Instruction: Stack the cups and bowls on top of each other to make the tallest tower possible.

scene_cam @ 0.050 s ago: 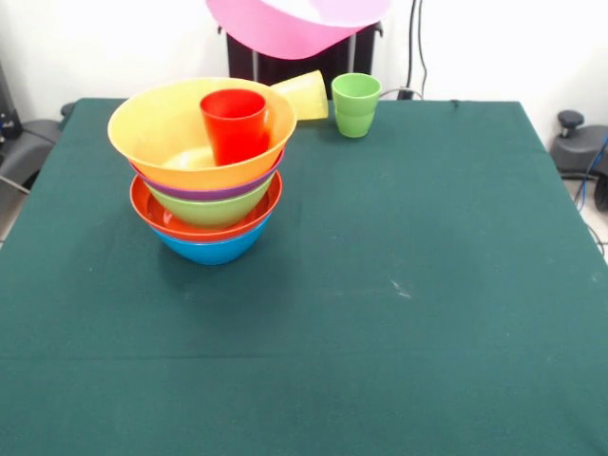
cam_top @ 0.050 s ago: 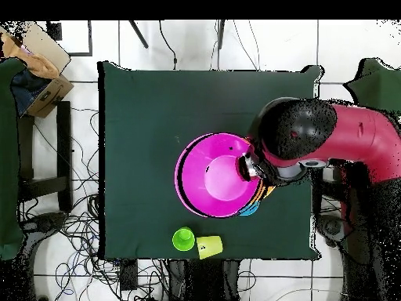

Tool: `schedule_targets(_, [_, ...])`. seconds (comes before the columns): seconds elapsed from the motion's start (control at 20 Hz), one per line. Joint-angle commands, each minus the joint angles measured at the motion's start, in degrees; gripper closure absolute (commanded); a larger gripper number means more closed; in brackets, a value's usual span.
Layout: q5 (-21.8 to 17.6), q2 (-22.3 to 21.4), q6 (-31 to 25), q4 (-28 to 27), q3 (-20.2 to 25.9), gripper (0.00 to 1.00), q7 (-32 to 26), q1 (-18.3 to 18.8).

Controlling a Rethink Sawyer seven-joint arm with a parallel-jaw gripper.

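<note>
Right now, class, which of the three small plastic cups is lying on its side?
The translucent yellow plastic cup, tipped over beside the upright light green plastic cup. The red plastic cup stands upright inside the top yellow-orange bowl.

lab | green-clothed table [scene_cam @ 0.050 s ago: 427, 313] | loose cables [cam_top @ 0.050 s ago: 86, 227] on tiled floor | cardboard box [cam_top @ 0.050 s ago: 43, 74]

The red and black arm [cam_top @ 0.050 s ago: 337, 141] reaches across the table's right edge in the overhead view, its bulky black wrist [cam_top @ 0.050 s ago: 294, 139] ending over the right half of the table. The gripper [cam_top @ 0.050 s ago: 249, 166] sits at the wrist's left end, at the rim of the pink bowl [cam_top @ 0.050 s ago: 211, 176] held aloft; its fingers cannot be made out.
</note>
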State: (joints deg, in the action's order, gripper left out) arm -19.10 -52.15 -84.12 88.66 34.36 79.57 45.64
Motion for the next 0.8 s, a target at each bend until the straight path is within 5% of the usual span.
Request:
schedule_targets(0.05, [-5.1, 0.5, 1.6, 4.8, 3.8, 1.00, -16.7, 1.6])
schedule_targets(0.45, [-5.3, -0.5, -1.7, 4.4, 7.5, 1.00, -20.8, 6.2])
schedule_targets(0.8, [-6.6, 0.1, -1.0, 5.6, 9.4, 1.00, -18.1, 6.2])
